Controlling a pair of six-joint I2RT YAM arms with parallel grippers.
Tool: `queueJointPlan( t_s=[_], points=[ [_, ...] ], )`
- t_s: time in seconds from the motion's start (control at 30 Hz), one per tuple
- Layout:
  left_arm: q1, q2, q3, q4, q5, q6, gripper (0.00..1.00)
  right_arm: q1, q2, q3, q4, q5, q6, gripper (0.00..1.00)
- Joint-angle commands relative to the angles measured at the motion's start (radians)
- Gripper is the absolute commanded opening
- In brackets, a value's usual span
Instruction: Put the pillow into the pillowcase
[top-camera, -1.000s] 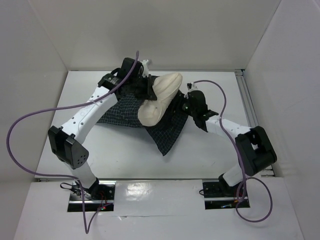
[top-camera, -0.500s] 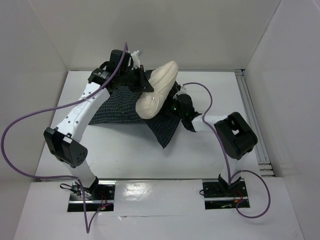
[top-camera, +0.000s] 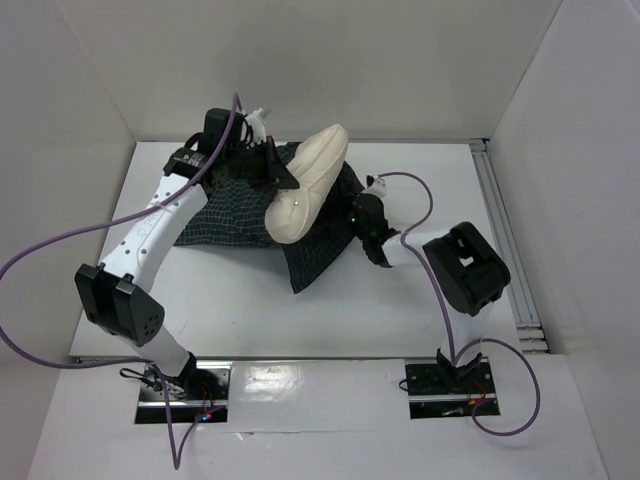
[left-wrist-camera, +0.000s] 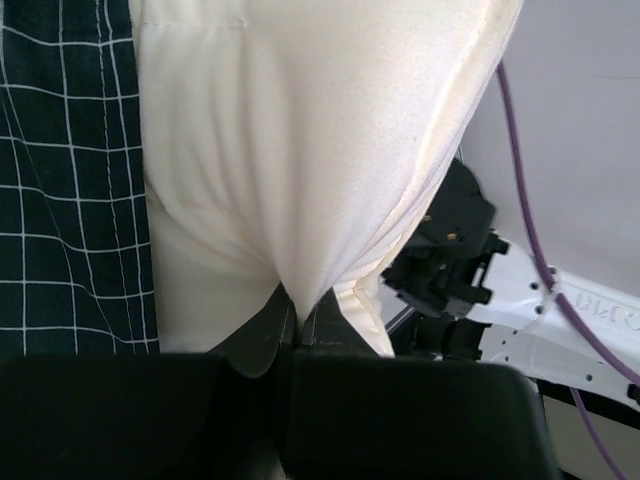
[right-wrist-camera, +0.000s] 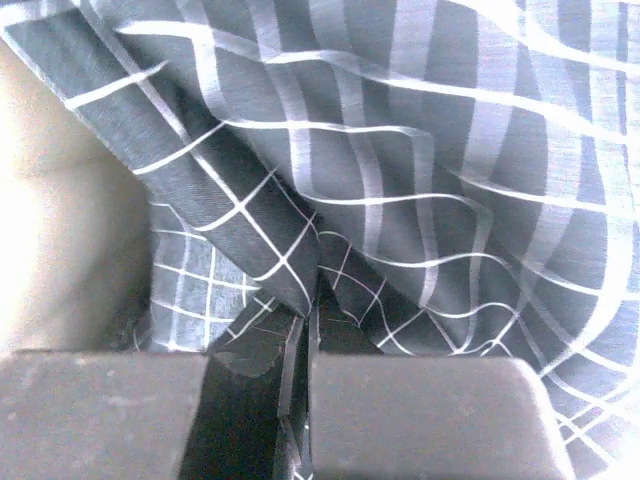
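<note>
Change since the earlier pictures: both arms have shifted toward the left side of the table (top-camera: 230, 310). The right arm's elbow has swung inward, and the near corner of the cloth has been drawn leftward with them.

Count: two arms, two grippers, one pillow, one pillowcase, two purple cables (top-camera: 60, 245).

Left gripper (top-camera: 275, 165): fingers are pressed together on a pinched fold of cream fabric. In the left wrist view the fold rises straight out of the closed left gripper (left-wrist-camera: 290, 330).

Right gripper (top-camera: 352, 215): closed tight on a fold of checked cloth. In its own wrist view the cloth fans out up and to the right of the right gripper (right-wrist-camera: 305, 325).

Pillow (top-camera: 305, 185): plump and cream, lying between the two grippers, with its far end tilted up toward the back wall. It fills most of the left wrist view directly ahead of the fingers, pillow (left-wrist-camera: 300, 150). A cream patch shows just left of the right gripper's fingers, pillow (right-wrist-camera: 60, 250).

Pillowcase (top-camera: 230, 215): dark with a white grid check, rumpled on the table beneath both grippers and under the pillow. It shows left of the pinched fold, pillowcase (left-wrist-camera: 60, 180), and rumpled across the right wrist view, pillowcase (right-wrist-camera: 420, 200).

Container and contents: nearly all of the pillow's cream surface lies exposed on top of the pillowcase. I cannot tell whether its near end sits inside the opening.
</note>
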Motion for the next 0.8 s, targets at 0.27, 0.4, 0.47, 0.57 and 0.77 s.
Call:
queueJointPlan(
  t_s=[0.27,0.4,0.47,0.57,0.77],
  points=[
    [0.073,-0.070,-0.175,0.140,-0.079,-0.026,0.00,-0.138,-0.395,-0.194,-0.198,-0.105,-0.097,0.00],
    [0.063,-0.018,-0.208,0.151,-0.116,-0.016,0.00,-0.160,-0.457,-0.194,-0.250,-0.196,-0.123,0.00],
    [0.054,-0.008,-0.237,0.160,-0.139,-0.016,0.00,-0.160,-0.472,-0.185,-0.293,-0.220,-0.144,0.00],
    [0.053,0.016,-0.255,0.172,-0.206,-0.016,0.00,-0.170,-0.524,-0.185,-0.342,-0.233,-0.144,0.00],
    [0.053,0.073,-0.266,0.172,-0.263,-0.016,0.00,-0.213,-0.642,-0.290,-0.428,-0.245,-0.154,0.00]
  ],
)
